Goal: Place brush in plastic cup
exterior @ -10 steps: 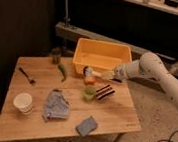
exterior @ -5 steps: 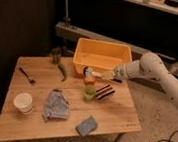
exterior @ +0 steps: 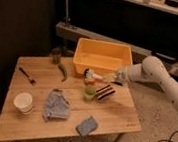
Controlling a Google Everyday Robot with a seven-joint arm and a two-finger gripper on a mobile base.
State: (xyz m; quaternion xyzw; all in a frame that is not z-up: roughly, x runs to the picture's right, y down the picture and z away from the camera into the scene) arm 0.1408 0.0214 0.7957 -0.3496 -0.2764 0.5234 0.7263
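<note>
The brush (exterior: 105,92) lies slanted on the wooden table (exterior: 121,116), its rows of black bristles showing, its left end right next to the plastic cup (exterior: 89,93). That cup is small, lime-green and upright, just in front of the yellow bin. My gripper (exterior: 99,78) reaches in from the right on a white arm, well above the table, above and behind the brush and the cup. It is shut.
A yellow bin (exterior: 103,57) stands at the back of the table. A dark cup (exterior: 56,55) and a green pepper (exterior: 63,72) are back left, a dark utensil (exterior: 28,76) at the left, a white paper cup (exterior: 24,102) front left, a blue-grey cloth (exterior: 57,105) and a small blue pad (exterior: 88,126) in front.
</note>
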